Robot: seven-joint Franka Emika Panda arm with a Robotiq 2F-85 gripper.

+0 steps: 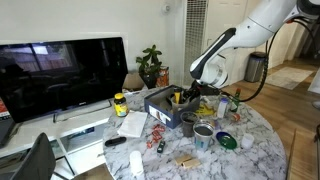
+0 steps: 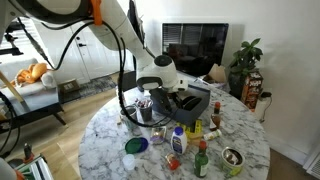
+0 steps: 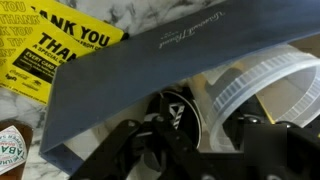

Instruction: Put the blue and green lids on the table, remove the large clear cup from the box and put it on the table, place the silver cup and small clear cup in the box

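Wrist view: low square dark navy open-topped box (image 3: 130, 75), its wall running diagonally across the frame. Inside it, at right, is the ribbed see-through rim of the tall large clear plastic cup (image 3: 262, 78). Robotiq gripper (image 3: 195, 150) enters from the bottom edge, with dark fingers (image 3: 120, 150) down inside the box at the cup's mouth. Contact with the rim not resolvable. The jaws are partly open; whether they are moving: cannot tell from these frames.

Outside the box, upper left: printed yellow paper sheet (image 3: 60, 50) lying flat on the marble. Lower left corner: small sauce bottle with a white label (image 3: 12, 150), partly cut off.

In an exterior view, the arm reaches down over the round white marble table (image 1: 260, 150), wrist low above the box. Squat silvery-grey metal cup (image 1: 203, 134) stands on the table just beside the box, outside it. Flat round dark green lid (image 1: 228, 142) lies on the table near the silver cup, apart from the box. Large black monitor (image 1: 60, 75) stands behind the table.
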